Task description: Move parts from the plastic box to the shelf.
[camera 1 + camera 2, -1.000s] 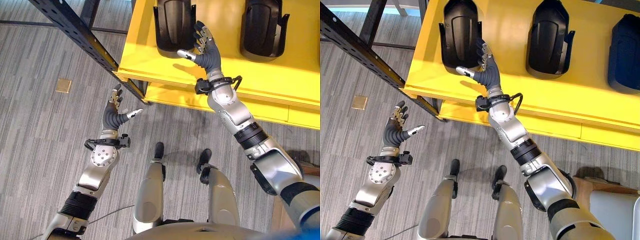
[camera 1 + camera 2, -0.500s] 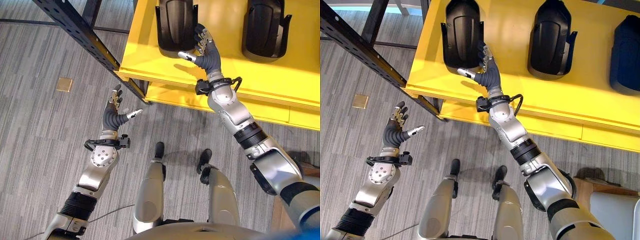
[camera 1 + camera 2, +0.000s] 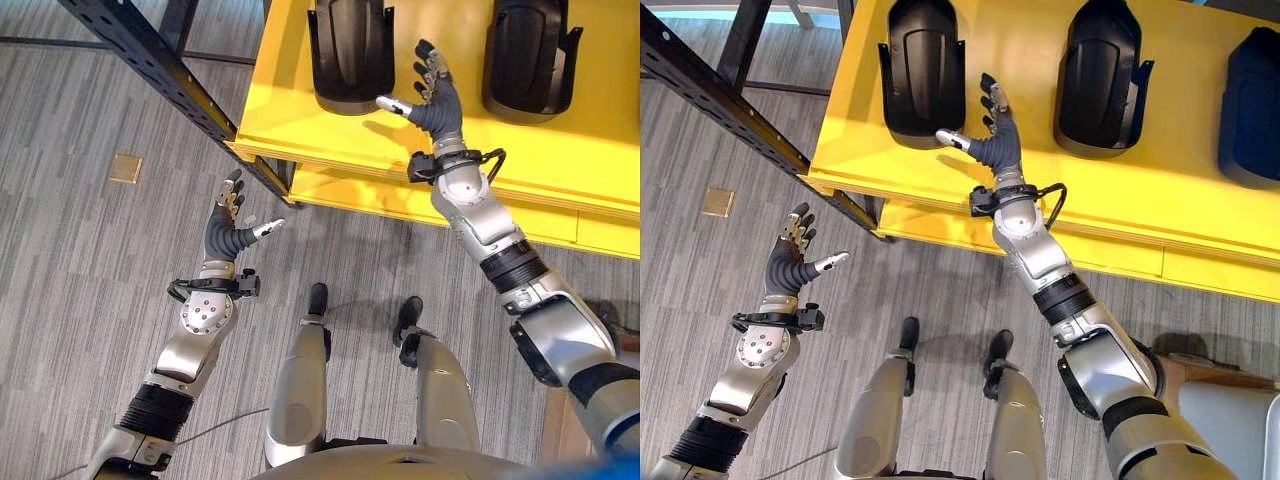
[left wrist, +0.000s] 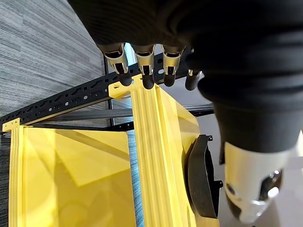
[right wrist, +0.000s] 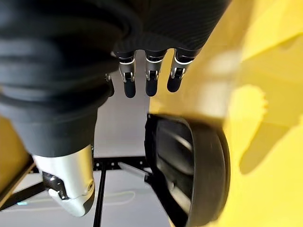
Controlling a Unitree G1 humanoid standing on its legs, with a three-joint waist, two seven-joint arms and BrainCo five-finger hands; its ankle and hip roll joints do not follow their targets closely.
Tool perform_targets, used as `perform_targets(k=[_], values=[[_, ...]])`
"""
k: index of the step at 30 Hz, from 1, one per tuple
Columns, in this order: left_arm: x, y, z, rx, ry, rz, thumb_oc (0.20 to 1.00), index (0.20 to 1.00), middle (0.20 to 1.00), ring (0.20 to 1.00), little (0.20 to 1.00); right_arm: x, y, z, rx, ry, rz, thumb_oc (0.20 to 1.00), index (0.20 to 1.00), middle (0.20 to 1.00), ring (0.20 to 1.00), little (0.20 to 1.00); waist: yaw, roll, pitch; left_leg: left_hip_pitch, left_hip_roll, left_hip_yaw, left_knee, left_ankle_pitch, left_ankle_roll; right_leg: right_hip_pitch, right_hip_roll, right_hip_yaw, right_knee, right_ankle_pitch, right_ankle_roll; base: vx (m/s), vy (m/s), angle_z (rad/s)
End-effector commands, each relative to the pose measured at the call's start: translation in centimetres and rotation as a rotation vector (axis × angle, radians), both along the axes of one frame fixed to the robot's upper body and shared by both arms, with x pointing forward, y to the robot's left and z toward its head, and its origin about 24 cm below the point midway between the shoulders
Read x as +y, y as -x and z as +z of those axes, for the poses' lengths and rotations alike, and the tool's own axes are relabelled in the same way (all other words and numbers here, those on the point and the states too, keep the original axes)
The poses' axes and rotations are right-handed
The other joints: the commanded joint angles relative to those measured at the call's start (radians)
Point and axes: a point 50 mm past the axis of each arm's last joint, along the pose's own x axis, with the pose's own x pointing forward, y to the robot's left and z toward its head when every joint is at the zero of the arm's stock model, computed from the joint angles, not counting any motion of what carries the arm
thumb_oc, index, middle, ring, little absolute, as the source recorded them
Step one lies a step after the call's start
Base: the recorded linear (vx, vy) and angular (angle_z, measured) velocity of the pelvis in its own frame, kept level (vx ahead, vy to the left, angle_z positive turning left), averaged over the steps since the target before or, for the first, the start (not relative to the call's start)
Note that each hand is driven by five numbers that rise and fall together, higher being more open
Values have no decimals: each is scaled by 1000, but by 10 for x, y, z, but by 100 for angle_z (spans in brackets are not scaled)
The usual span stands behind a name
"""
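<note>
I see the right hand (image 3: 992,140) above the yellow shelf (image 3: 1140,200), near its front edge, fingers straight and spread, holding nothing. It sits just beside the leftmost black part (image 3: 923,70), between that part and the second black part (image 3: 1098,75); I cannot tell whether the thumb tip touches the leftmost part. Both parts lie flat on the shelf, well apart from each other. A third, darker blue part (image 3: 1252,95) lies at the shelf's right end. My left hand (image 3: 232,228) hangs over the grey floor (image 3: 70,260), below the shelf's front left corner, fingers straight and relaxed, empty. A black perforated rack beam (image 3: 160,80) runs diagonally beside the shelf's left edge.
</note>
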Motion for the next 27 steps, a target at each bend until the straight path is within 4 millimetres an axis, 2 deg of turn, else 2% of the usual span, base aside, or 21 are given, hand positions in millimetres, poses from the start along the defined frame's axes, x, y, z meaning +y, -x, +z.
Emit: perform_targets(k=[1, 14, 27], values=[[2, 12, 22, -110, -41, -57, 1000, 1000, 1000, 1000, 1000, 7, 7, 46, -186, -19, 20, 1000, 1000, 1000, 1000, 1000, 7, -8, -28, 12, 7, 38, 67, -80, 28, 61, -38, 83, -48, 1, 95, 0, 0, 0], [0, 14, 22, -110, -45, -80, 1000, 1000, 1000, 1000, 1000, 5, -2, 50, -169, 12, -24, 1000, 1000, 1000, 1000, 1000, 32, 14, -1, -5, -6, 30, 61, -74, 32, 45, -47, 63, -28, -14, 97, 34, -2, 2], [-1, 13, 26, -131, -34, -65, 1000, 1000, 1000, 1000, 1000, 16, -8, 53, -153, 43, -36, 1000, 1000, 1000, 1000, 1000, 40, 10, 10, -24, -14, 31, 91, -91, 37, 34, -50, 69, -17, -15, 97, 0, 0, 0]])
